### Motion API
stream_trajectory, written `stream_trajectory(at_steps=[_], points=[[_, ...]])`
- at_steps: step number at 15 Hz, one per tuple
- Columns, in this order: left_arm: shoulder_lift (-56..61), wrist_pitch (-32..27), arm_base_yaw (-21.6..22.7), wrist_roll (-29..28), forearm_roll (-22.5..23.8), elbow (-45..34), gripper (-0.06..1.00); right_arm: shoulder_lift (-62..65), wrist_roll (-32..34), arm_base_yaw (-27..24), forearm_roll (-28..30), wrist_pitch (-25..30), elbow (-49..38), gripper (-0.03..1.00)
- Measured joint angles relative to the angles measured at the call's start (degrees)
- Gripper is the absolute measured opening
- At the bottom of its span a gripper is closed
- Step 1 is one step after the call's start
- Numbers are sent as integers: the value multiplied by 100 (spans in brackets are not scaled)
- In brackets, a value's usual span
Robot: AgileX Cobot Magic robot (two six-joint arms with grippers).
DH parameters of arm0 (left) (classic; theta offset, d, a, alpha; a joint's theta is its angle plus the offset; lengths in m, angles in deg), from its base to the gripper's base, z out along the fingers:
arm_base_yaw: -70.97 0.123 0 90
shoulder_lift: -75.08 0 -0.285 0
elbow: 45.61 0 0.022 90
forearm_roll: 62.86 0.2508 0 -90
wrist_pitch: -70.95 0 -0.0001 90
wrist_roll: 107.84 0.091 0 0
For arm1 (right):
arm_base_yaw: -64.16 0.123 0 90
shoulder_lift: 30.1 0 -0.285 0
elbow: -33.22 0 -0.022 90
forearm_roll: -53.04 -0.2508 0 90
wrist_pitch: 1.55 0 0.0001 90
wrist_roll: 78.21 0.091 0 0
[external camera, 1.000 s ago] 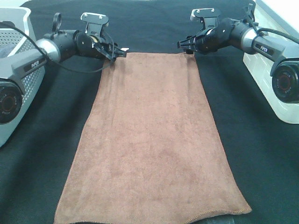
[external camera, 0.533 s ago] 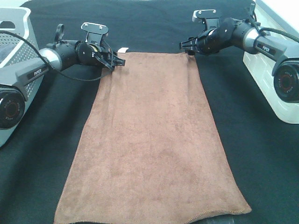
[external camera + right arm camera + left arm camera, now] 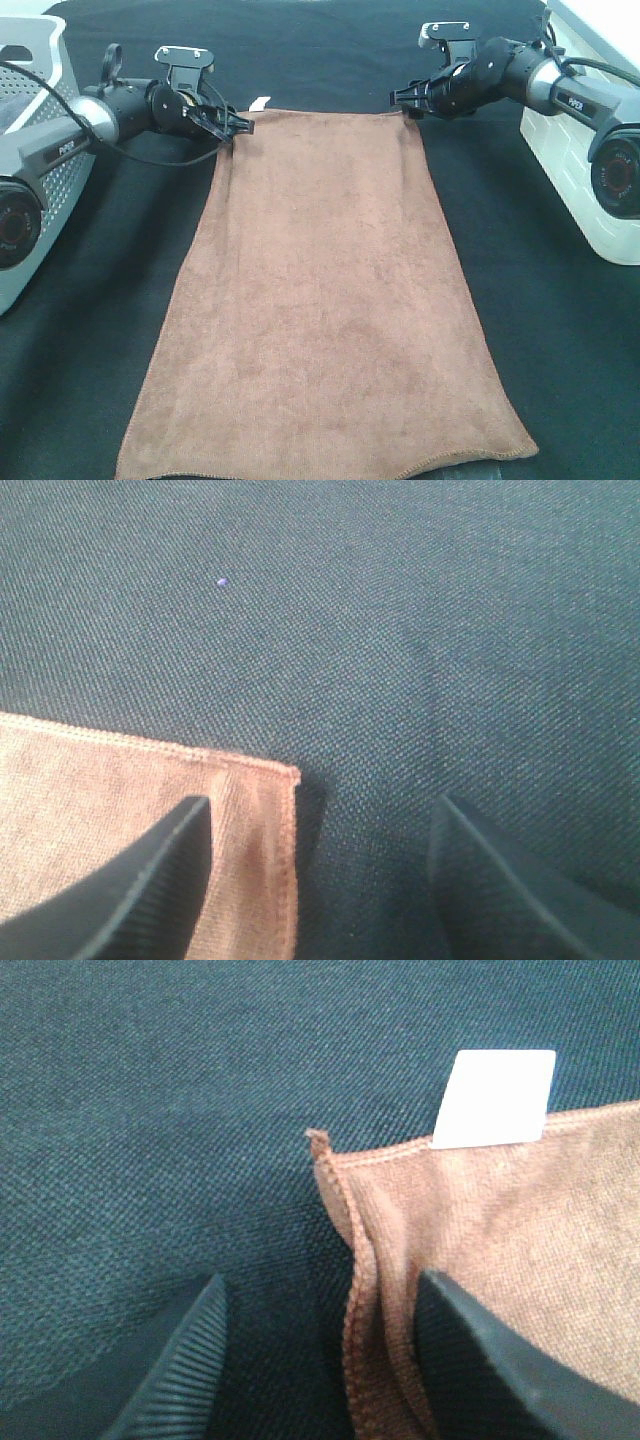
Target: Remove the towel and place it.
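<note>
The large rectangular brown terry-cloth towel (image 3: pixel 325 300) lies flat and lengthwise on the black woven table cloth (image 3: pixel 560 330), hems stitched, with a small white tag (image 3: pixel 495 1098) jutting from its far short edge near the left corner.

The left gripper (image 3: pixel 238 123) sits at the far left corner — fingers spread wide, one pad (image 3: pixel 170 1370) over bare cloth, the other over the towel, the slightly rucked side hem running between them. Nothing is clamped.

The right gripper (image 3: pixel 403 100) sits at the far right corner, likewise spread wide: one finger (image 3: pixel 120 880) over the towel, the other over black cloth, the corner lying between them, ungripped.
</note>
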Motion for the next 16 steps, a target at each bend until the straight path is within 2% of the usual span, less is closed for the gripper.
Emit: stream_trajectory(at_steps=[3,7,8,10,12,14,15,16], points=[[235,-11,34,0,0,0,52,0,0,0,0,69,0,62],[636,-246,40,0,0,0,52,344,0,0,0,670,0,63],[745,-510,40,0,0,0,53,521,0,0,0,871,0,65],[1123,-1444,40,0,0,0,63,1037,17,0,-6,1490,0,73],[1501,-2149,40,0,0,0,73,1473,143,0,-6,2074,0,75],[1937,-2853,40,0,0,0,74,1914,155,0,-6,2670,0,75],[1937,-2853,40,0,0,0,74,1914,155,0,-6,2670,0,75],[2154,-3214,46,0,23,0,75,2177,166,0,0,2974,0,75]])
